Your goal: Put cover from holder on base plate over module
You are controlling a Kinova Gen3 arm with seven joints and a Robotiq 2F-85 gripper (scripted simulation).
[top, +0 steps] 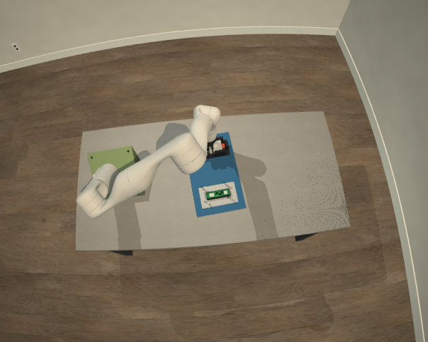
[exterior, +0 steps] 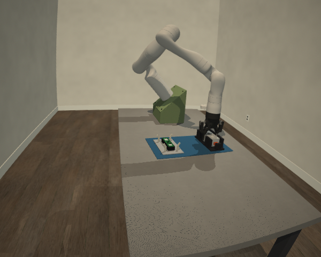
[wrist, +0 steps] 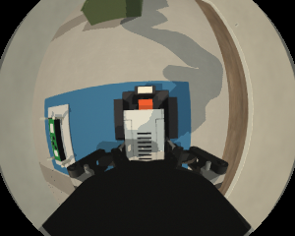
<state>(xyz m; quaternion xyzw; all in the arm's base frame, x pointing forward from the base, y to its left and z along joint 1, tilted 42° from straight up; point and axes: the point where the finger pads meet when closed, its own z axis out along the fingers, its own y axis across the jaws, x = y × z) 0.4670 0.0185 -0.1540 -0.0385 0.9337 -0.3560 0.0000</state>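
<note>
surface: grey table, blue mat on it.
room: brown plank floor, plain walls, pale skirting; wall outlet.
writing: no brand or label readable.
cover: pale grey, in black holder; long axis roughly along table's length, orange patch by the end facing away from green mount.
cover top: dark slots, seen from wrist.
module: green-topped, uncovered on white base plate; long axis roughly parallel to cover's.
gripper: pointing down, fingers partly spread either side of cover; cannot tell whether they grip it.
</note>
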